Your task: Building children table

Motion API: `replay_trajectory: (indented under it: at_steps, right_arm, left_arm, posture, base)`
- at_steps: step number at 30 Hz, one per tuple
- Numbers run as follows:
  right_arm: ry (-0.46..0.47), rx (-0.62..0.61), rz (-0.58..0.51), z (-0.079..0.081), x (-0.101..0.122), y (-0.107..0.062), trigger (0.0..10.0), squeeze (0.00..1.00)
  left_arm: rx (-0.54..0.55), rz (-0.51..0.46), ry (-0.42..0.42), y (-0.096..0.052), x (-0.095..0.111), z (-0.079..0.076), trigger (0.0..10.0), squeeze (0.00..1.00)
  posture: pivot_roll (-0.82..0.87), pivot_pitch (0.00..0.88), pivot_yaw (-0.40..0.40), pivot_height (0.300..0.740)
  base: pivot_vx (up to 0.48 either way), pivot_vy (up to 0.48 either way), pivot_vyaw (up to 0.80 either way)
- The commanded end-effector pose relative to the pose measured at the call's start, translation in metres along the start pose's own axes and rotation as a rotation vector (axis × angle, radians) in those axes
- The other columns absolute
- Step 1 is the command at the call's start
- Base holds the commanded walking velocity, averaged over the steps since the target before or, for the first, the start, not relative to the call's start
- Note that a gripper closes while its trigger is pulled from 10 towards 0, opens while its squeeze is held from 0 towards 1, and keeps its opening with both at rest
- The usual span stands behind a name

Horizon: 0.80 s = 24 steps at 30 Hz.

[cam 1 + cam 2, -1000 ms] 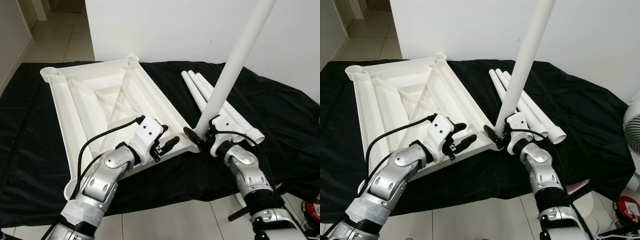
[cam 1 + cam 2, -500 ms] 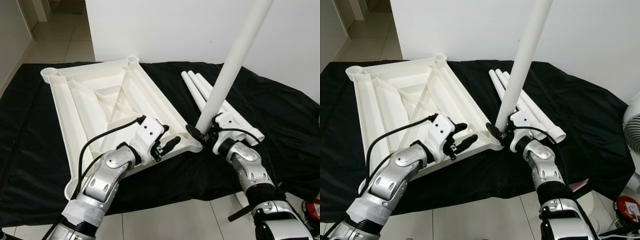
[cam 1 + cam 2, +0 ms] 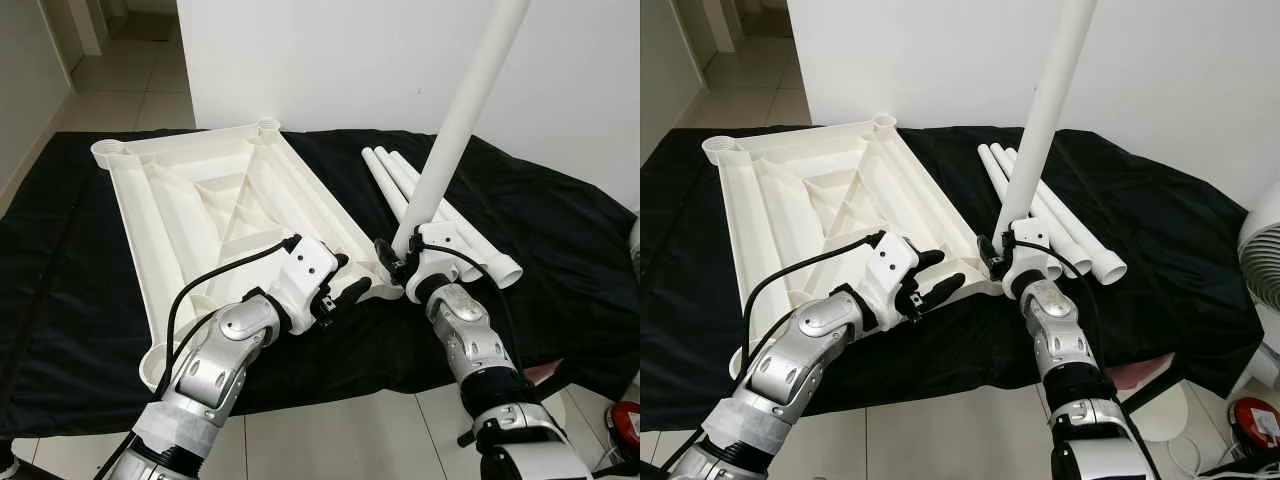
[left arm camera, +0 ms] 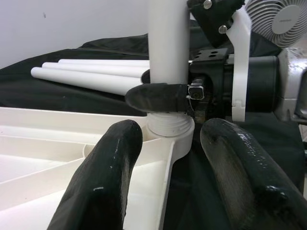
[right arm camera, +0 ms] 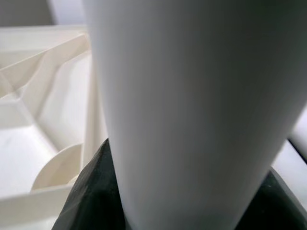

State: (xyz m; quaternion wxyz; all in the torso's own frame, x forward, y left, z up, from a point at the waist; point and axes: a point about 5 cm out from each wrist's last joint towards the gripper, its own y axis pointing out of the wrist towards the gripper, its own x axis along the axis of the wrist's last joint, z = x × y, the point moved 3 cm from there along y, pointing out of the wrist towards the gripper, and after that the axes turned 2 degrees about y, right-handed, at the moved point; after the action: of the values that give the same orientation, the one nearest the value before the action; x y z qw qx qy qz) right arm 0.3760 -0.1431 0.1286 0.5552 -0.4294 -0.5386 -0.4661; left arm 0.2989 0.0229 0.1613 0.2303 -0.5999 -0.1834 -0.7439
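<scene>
The white table top [image 3: 210, 210] lies upside down on a black cloth [image 3: 560, 230]. A long white leg [image 3: 455, 130] stands tilted in the socket [image 4: 170, 127] at the top's near right corner. My right gripper [image 3: 400, 262] is shut on the leg just above the socket. My left gripper [image 3: 350, 285] is open and points at the same corner. One of its fingers [image 4: 103, 182] is over the top's rim and the other is outside it over the cloth. In the right wrist view the leg [image 5: 192, 96] is very close, with the table top [image 5: 43, 96] behind it.
Three loose white legs [image 3: 400, 180] lie side by side on the cloth behind the corner. A white fan [image 3: 1265, 250] stands at the far right on the tiled floor. A white wall [image 3: 350, 60] rises behind the cloth.
The camera has shifted a little. My left gripper has moved closer to the corner socket. The leg stands slightly more upright, still in my right gripper.
</scene>
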Motion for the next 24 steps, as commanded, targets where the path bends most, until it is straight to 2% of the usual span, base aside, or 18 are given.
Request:
replay_trajectory:
  at_steps: [1,8,9,11,13,15,20,21,24]
  right_arm:
    - [0.022,-0.110,0.032,-0.005,-0.010,-0.005,10.0,0.00]
    - [0.089,-0.282,-0.003,0.004,-0.009,-0.009,10.0,0.00]
    - [0.089,-0.282,-0.003,0.004,-0.009,-0.009,10.0,0.00]
    - [0.111,-0.260,0.001,0.019,-0.008,-0.008,10.0,0.00]
    - [0.111,-0.260,0.001,0.019,-0.008,-0.008,10.0,0.00]
    - [0.122,-0.198,-0.014,0.029,-0.003,-0.008,10.0,0.00]
    - [0.121,-0.188,-0.029,0.026,0.003,-0.008,10.0,0.00]
    - [0.122,-0.174,-0.043,0.025,0.006,-0.008,10.0,1.00]
    - [0.118,-0.130,-0.065,0.025,0.012,-0.007,10.0,1.00]
  left_arm:
    - [-0.005,0.007,-0.005,0.002,-0.001,-0.003,10.0,0.00]
    - [-0.020,0.004,-0.005,0.007,-0.001,-0.002,10.0,0.00]
    - [-0.020,0.004,-0.005,0.007,-0.001,-0.002,10.0,0.00]
    - [-0.027,0.000,-0.005,0.008,0.001,-0.003,10.0,0.00]
    - [-0.027,0.000,-0.005,0.008,0.001,-0.003,10.0,0.00]
    - [-0.024,0.002,-0.004,0.008,0.000,-0.002,10.0,0.00]
    - [-0.021,-0.008,-0.013,0.007,0.002,-0.002,10.0,0.00]
    - [-0.020,-0.006,-0.004,0.007,0.002,-0.002,10.0,0.00]
    - [-0.015,-0.001,-0.007,0.007,0.000,-0.001,10.0,0.00]
  posture:
    - [0.03,0.026,-0.055,0.740]
    - [0.00,0.032,-0.042,0.740]
    - [0.00,0.032,-0.042,0.740]
    - [0.00,0.034,-0.049,0.740]
    - [0.00,0.034,-0.049,0.740]
    - [0.01,0.024,-0.052,0.740]
    - [0.01,0.018,-0.056,0.740]
    - [0.02,0.014,-0.054,0.740]
    - [0.02,0.010,-0.051,0.740]
  base:
    - [0.000,0.000,0.00]
    - [0.000,0.000,0.00]
    - [0.000,0.000,0.00]
    - [0.000,0.000,0.00]
    - [0.000,0.000,0.00]
    - [0.000,0.000,0.00]
    - [0.000,0.000,0.00]
    - [0.000,0.000,0.00]
    - [0.000,0.000,0.00]
